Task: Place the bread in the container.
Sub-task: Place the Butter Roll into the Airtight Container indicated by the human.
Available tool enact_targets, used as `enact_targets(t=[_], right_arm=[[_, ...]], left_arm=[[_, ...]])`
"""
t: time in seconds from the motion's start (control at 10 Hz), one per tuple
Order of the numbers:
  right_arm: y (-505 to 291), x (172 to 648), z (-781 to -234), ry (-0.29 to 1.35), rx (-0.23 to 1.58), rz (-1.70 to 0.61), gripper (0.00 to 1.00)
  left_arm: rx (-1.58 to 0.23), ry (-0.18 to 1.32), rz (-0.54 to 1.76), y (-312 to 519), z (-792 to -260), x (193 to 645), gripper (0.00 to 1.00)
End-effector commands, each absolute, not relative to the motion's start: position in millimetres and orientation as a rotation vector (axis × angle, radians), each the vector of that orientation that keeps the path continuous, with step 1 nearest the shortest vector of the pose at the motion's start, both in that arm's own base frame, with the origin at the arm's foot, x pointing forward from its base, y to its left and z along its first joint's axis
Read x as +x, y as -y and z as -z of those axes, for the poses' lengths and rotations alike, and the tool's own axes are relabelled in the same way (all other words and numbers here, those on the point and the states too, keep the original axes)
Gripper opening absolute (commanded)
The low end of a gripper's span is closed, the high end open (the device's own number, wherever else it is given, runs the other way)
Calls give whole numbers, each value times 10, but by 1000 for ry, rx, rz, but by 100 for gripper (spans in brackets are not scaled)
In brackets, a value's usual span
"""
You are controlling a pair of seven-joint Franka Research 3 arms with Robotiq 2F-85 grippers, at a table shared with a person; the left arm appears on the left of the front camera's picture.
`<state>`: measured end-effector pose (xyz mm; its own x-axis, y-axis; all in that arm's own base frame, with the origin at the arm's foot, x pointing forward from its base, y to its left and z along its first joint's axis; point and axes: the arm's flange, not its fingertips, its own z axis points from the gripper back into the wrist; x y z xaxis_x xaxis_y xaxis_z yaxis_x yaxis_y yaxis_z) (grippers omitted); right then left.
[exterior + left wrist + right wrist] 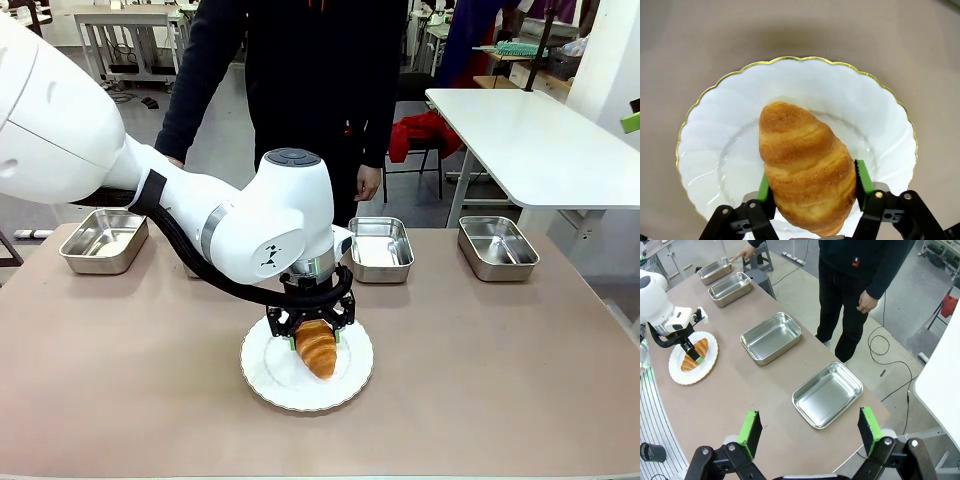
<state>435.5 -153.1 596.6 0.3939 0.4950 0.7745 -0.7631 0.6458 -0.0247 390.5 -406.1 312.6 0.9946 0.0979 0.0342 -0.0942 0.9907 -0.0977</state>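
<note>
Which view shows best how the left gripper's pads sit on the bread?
Left wrist view: the bread sits close-up between both green pads. Front view shows it partly behind the gripper; right wrist view shows it small and far off.

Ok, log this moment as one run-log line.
step: grasping bread | left claw: pads either side of croissant, grip unclear | croissant: on white plate | right claw: open, above table | pans: empty

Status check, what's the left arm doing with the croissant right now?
Left gripper down on the white plate, jaws straddling the croissant, pads at its sides. Right gripper open, holding nothing. Four steel pans unobstructed.
</note>
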Motion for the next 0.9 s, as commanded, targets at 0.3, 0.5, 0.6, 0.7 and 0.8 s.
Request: enact_targets(t=[0.3, 0.5, 0.6, 0.7, 0.8], right_arm=[[1527, 4361, -5977, 855, 371, -823, 100], [1527, 4361, -5977, 855, 371, -823, 100], [1527, 4361, -5977, 855, 371, -823, 100], [1527, 4361, -5977, 855, 371, -823, 100], [1527, 4361, -5977, 855, 371, -823, 100]], left_arm=[[-92, 38, -101, 4065, -3139, 3912, 64], [-92, 38, -101, 4065, -3139, 3912, 64], [-92, 38, -101, 4065, -3139, 3912, 64], [-92, 38, -101, 4065, -3139, 3912, 64], [-92, 38, -101, 4065, -3139, 3912, 64]])
